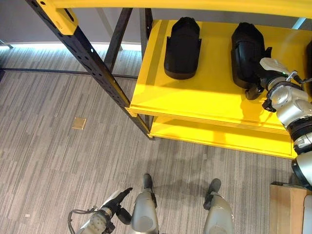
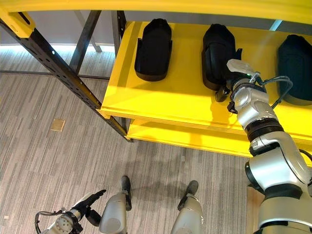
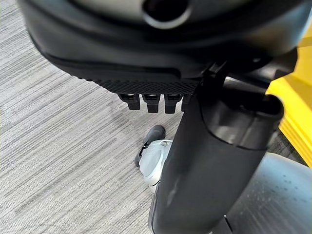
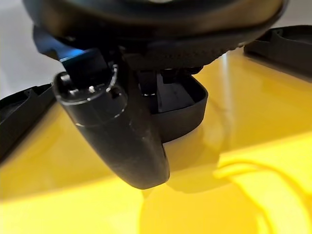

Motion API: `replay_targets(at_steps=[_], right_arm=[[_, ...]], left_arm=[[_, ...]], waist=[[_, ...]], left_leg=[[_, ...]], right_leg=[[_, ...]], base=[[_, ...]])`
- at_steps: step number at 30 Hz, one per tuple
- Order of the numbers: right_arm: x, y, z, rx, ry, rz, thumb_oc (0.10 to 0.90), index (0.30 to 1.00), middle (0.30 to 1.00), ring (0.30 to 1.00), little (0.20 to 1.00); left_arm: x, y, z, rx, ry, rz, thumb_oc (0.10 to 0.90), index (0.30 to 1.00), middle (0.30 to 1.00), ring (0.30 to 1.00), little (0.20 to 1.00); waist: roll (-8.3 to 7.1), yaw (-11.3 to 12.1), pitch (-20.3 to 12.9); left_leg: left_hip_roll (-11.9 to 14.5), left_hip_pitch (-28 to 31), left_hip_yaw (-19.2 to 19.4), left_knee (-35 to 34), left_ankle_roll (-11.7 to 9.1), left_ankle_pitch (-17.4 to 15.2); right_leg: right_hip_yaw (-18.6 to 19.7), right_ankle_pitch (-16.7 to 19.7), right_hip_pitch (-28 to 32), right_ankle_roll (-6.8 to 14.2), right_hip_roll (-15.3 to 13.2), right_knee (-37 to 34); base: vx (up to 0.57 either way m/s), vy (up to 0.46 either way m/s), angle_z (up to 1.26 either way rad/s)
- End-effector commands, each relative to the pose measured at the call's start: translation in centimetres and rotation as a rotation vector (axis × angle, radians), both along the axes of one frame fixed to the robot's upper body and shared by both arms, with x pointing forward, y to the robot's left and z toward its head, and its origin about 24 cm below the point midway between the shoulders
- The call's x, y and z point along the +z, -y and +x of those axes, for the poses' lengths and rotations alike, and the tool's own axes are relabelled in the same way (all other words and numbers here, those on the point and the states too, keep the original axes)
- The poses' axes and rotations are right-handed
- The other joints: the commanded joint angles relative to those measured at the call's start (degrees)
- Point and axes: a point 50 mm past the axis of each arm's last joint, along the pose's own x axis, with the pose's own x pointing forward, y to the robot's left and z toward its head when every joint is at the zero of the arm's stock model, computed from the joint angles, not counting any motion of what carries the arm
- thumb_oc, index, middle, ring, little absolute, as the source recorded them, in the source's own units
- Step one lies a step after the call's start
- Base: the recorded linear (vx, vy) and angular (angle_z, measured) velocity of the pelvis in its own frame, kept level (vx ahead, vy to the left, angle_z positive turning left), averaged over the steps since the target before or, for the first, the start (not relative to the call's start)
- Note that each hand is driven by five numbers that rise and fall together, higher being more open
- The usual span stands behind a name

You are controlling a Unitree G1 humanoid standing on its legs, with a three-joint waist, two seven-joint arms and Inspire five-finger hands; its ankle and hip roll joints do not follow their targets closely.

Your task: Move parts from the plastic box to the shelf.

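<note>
No readable writing or labels on anything from where I stand.

Yellow shelf (image 2: 161, 105): upper board on a black steel frame (image 2: 53, 68), a second yellow board (image 2: 195, 139) below it. On the upper board, three black moulded parts in a row, well apart from one another:
- left part (image 2: 153, 48), lying flat, untouched;
- middle part (image 2: 218, 53), with the right robot hand (image 2: 229, 90) at its near end;
- right part (image 2: 295, 66), beside the right arm, partly cut by the edge of the right eye view.

Right robot hand: reached onto the upper board, its fingers hidden in and behind the near end of the middle part. In the right wrist view the thumb (image 4: 117, 131) stands in front of the part's open end (image 4: 180, 107), which rests on the yellow board; I cannot tell whether the fingers are closed on it or loose.

Left robot hand (image 2: 90, 200): low by the robot's side over the grey striped carpet (image 2: 48, 161), fingers straight, holding nothing.

Surroundings: a small brass floor plate (image 2: 58, 125) set in the carpet, left of the shelf; a cardboard box edge (image 1: 287, 209) at the lower right in the left eye view, contents not visible.
</note>
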Motion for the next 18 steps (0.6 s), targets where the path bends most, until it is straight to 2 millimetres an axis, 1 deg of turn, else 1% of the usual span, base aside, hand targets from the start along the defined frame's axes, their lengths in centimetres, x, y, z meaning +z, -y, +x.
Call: replay_targets(at_steps=[1, 5, 9, 11, 18], right_arm=[[-1.19, 1.47, -0.44, -0.06, -0.069, -0.037, 0.9, 1.0, 1.0, 1.0, 1.0], [-1.31, 1.3, -0.37, -0.066, -0.071, -0.025, 0.9, 1.0, 1.0, 1.0, 1.0], [-1.06, 0.97, -0.24, -0.057, -0.06, -0.098, 0.9, 1.0, 1.0, 1.0, 1.0], [-1.12, 1.01, -0.26, -0.059, -0.065, -0.072, 0.9, 1.0, 1.0, 1.0, 1.0], [-1.12, 0.8, -0.21, -0.073, -0.069, -0.095, 0.9, 1.0, 1.0, 1.0, 1.0]], left_arm=[[0.04, -0.37, -0.13, -0.024, -0.009, 0.017, 0.9, 1.0, 1.0, 1.0, 1.0], [0.07, -0.4, -0.06, -0.024, -0.009, 0.017, 0.9, 1.0, 1.0, 1.0, 1.0], [0.02, -0.29, 0.04, -0.022, -0.009, 0.02, 0.9, 1.0, 1.0, 1.0, 1.0], [0.05, -0.31, 0.09, -0.024, -0.008, 0.019, 0.9, 1.0, 1.0, 1.0, 1.0], [0.09, -0.32, 0.1, -0.021, -0.007, 0.019, 0.9, 1.0, 1.0, 1.0, 1.0]], waist=[[0.56, -0.2, 0.2], [0.51, -0.2, 0.2], [0.42, -0.2, 0.1], [0.39, -0.2, 0.2], [0.25, -0.3, 0.2]], left_leg=[[1.0, 1.1, 4.9, 2.6, 0.7, -3.7], [1.0, 1.2, 5.0, 2.6, 0.7, -3.7], [1.0, 1.2, 5.1, 2.7, 0.7, -3.8], [1.1, 1.1, 5.0, 2.8, 0.7, -3.7], [1.1, 1.2, 5.1, 2.8, 0.7, -3.7]], right_leg=[[1.0, -11.4, 0.4, 2.3, -0.1, 8.6], [0.9, -11.4, 0.6, 2.3, -0.1, 8.5], [0.9, -11.4, 0.7, 2.4, -0.1, 8.5], [0.9, -11.4, 0.6, 2.4, -0.1, 8.6], [1.0, -11.3, 0.8, 2.4, 0.1, 8.3]], base=[[0.0, 0.0, 0.0], [0.0, 0.0, 0.0], [0.0, 0.0, 0.0], [0.0, 0.0, 0.0], [0.0, 0.0, 0.0]])
